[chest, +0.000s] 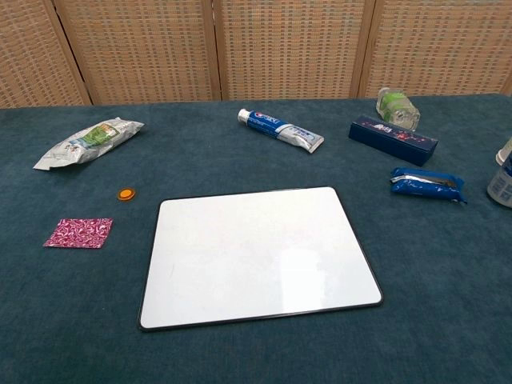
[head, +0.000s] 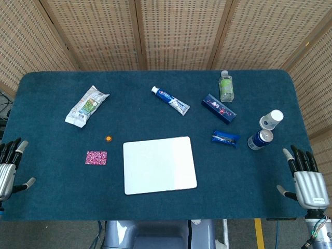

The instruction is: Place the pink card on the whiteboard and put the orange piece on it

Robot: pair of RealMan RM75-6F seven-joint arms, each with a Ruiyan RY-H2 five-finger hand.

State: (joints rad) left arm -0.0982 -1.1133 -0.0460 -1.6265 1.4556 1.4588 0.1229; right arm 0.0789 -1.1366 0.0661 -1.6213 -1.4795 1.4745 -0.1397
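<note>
Pink card (head: 96, 157) lies flat on the tabletop (head: 52, 93), just left of the whiteboard (head: 160, 165); orange piece (head: 109, 138) just beyond it. Left robot hand (head: 9, 168), fingers spread and empty, is nearer; right robot hand (head: 307, 179), likewise spread, sits well apart.

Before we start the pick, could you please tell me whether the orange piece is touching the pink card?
Apart. In the chest view, bare blue cloth separates the orange piece from the pink card; the head view shows the same gap.
</note>
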